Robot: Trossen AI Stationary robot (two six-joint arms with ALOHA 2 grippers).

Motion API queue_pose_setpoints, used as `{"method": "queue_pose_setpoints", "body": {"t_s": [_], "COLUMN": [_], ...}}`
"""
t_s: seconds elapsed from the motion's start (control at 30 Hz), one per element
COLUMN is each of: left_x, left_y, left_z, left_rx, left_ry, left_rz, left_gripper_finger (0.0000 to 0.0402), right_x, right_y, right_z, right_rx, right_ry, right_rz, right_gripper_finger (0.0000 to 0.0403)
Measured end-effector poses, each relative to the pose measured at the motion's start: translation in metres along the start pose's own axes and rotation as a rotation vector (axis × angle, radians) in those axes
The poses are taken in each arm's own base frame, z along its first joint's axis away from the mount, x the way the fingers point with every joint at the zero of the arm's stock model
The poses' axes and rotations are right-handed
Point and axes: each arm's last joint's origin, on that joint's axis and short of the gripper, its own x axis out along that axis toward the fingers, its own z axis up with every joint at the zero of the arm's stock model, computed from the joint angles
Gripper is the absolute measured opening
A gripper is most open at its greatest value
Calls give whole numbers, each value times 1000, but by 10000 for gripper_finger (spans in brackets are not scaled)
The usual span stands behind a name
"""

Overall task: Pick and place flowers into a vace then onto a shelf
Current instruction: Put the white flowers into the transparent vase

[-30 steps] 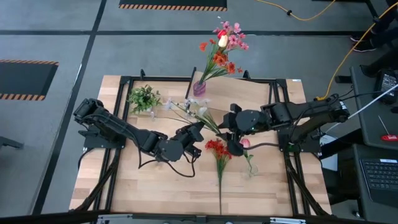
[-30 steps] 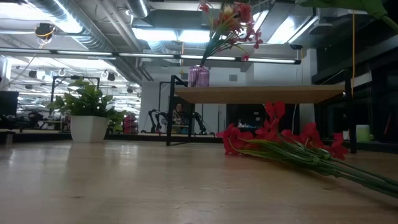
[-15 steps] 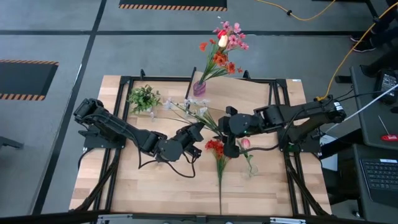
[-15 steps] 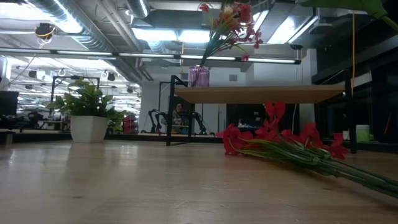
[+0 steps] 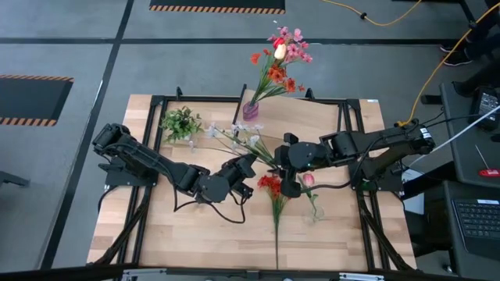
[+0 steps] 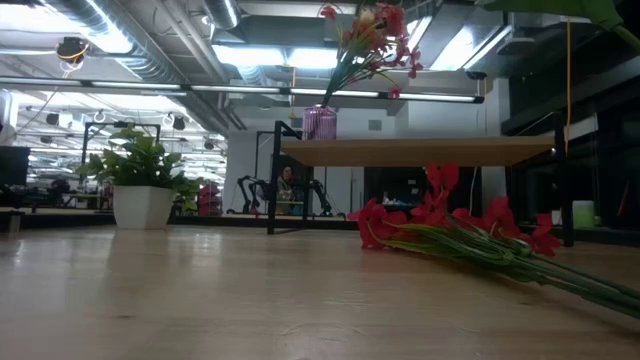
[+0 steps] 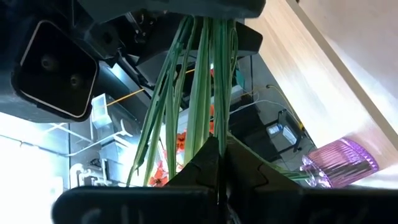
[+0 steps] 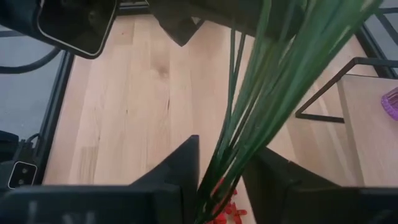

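A bunch of white-bloomed flowers (image 5: pixel 234 134) is held above the table, its green stems running between both grippers. My left gripper (image 5: pixel 250 164) is shut on the stems (image 7: pixel 202 93). My right gripper (image 5: pixel 283 159) is closing on the same stems (image 8: pixel 249 118) from the other side. A purple vase (image 5: pixel 250 109) holding red, orange and pink flowers (image 5: pixel 279 55) stands on the shelf (image 6: pixel 420 151). A red bunch (image 5: pixel 273 189) and a single pink flower (image 5: pixel 308 179) lie flat on the tabletop. My left gripper pinches the white bunch's green stems (image 7: pixel 210 140) between its two fingers (image 7: pixel 245 171), lying across them. The bunch is lifted clear of the table. My right gripper has the same stem bundle (image 8: pixel 227 158) between its two fingers (image 8: pixel 180 168), across the stems. The bundle fills the gap between them.
A small leafy green plant in a white pot (image 5: pixel 181 123) stands at the far left of the table. The shelf's black legs (image 6: pixel 270 190) stand at the far edge. Bare tabletop (image 5: pixel 180 226) lies toward the near left.
My right gripper has hardly moved, only closing a little on the white bunch's stems beside my left gripper. The left arm and the flowers on the table have kept still.
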Motion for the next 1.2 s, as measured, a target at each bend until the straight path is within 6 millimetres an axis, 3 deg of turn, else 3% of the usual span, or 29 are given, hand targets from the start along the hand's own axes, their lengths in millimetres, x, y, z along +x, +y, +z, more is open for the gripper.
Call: {"method": "queue_pose_setpoints", "body": {"t_s": [0.2,0.27,0.5,0.9,1.07,1.2], "left_x": [-1,-1,-8,-41,-56,-62], "left_y": [0,0,1,4,11,5], "left_z": [1,1,4,14,4,-12], "left_rx": [-11,-27,-67,-202,-468,-674], "left_ry": [-4,-3,-25,-67,-180,-363], "left_rz": [1,1,9,30,14,-152], "left_gripper_finger": [7,9,36,84,86,72], "right_x": [0,0,0,1,2,3], "right_y": [0,0,0,-4,-12,-16], "right_z": [0,-1,1,8,13,17], "right_rx": [-2,-2,8,-4,-22,-60], "right_ry": [3,6,-7,-74,-105,-139], "right_rz": [-3,-5,2,4,-15,-17], "right_gripper_finger": [24,11,6,3,2,2]}}
